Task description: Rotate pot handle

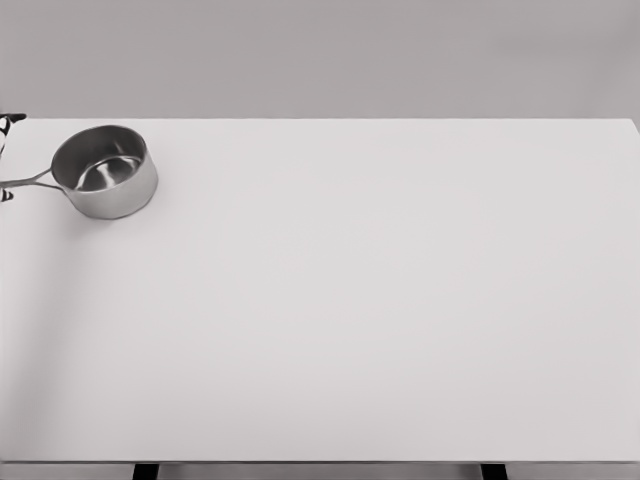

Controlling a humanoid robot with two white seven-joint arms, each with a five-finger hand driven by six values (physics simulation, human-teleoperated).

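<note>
Now | steel saucepan upright near far left corner of white table | handle pointing left past left edge | dark bits at left edge, unidentifiable | hands unseen, grip state cannot tell

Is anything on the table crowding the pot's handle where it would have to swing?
Nothing visible on the table does. The steel saucepan sits alone at the far left, its handle pointing left and running out past the picture's edge. Small dark shapes show at that left edge, too cropped to identify. Neither hand is in view.
</note>
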